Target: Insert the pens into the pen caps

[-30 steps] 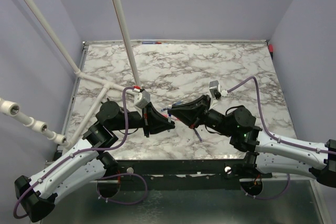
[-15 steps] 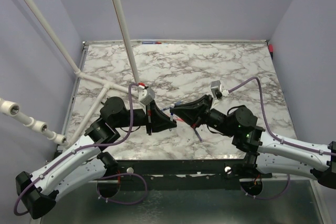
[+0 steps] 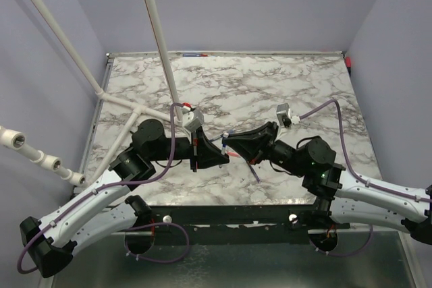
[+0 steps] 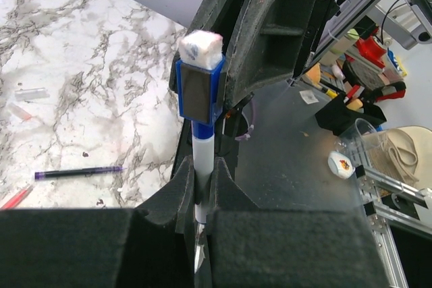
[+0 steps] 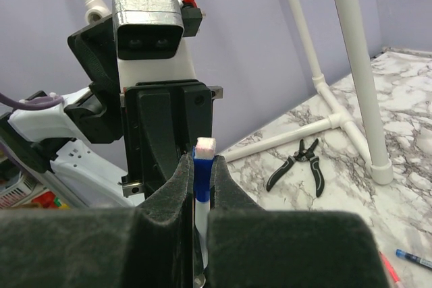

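My left gripper (image 3: 223, 156) and right gripper (image 3: 228, 141) meet tip to tip above the near middle of the marble table (image 3: 270, 85). In the left wrist view my left gripper (image 4: 201, 179) is shut on the white barrel of the blue pen (image 4: 202, 150). The blue pen cap (image 4: 198, 94) sits on the pen's far end. In the right wrist view my right gripper (image 5: 201, 175) is shut on that blue cap (image 5: 203, 170). A dark pen (image 4: 77, 172) and a red pen (image 4: 13, 197) lie on the table. The dark pen also shows below the right gripper (image 3: 255, 174).
Long white pipes (image 3: 158, 38) rise from a T-joint at the table's left. Black pliers (image 5: 302, 163) lie beside the pipe base. Two small caps (image 4: 27, 94) lie on the marble. A blue stick (image 5: 413, 257) lies at the right wrist view's lower right.
My left gripper has moved slightly right. The two grippers still meet at the blue pen and cap.
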Tool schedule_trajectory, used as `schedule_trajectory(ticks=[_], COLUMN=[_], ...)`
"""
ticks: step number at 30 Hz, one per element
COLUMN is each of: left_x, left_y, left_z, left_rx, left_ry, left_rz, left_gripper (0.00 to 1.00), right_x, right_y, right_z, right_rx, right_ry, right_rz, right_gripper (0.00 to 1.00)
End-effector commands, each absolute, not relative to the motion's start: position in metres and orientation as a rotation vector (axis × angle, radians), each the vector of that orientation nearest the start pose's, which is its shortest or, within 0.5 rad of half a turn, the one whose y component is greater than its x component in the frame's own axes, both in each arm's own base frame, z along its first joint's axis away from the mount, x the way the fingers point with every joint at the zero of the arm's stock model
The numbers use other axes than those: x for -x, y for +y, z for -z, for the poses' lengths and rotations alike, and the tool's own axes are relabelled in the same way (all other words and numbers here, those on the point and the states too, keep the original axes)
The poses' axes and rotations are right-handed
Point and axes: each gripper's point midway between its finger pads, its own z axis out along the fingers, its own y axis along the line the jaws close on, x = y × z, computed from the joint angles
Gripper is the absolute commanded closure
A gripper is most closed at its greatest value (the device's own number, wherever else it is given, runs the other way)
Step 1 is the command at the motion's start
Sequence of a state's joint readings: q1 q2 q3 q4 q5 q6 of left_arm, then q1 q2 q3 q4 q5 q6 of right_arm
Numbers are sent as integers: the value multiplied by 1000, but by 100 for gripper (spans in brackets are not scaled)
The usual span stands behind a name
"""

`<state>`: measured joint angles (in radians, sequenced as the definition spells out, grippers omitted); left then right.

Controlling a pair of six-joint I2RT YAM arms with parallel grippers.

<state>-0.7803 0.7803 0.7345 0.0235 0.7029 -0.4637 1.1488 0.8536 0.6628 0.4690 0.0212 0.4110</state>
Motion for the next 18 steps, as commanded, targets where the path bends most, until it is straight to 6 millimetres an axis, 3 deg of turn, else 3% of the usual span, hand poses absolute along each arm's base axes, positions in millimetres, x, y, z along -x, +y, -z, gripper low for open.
schedule_trajectory(ticks=[1, 13, 18], left_x=[-135, -143, -144], left_y=[-279, -282, -284], left_z=[-373, -396, -400], left_rx=[-737, -749, -757], left_ry=[1381, 1327, 1320], left_rz=[1366, 1332, 1328], left_gripper=[100, 100, 100], right_x=[-97, -78, -79], right_y=[335, 333, 329], right_z=[-276, -253, -254], right_rx=[707, 761, 736], right_ry=[1553, 1601, 1600], right_rz=[-1335, -1397, -1392], right_gripper=[99, 99, 99])
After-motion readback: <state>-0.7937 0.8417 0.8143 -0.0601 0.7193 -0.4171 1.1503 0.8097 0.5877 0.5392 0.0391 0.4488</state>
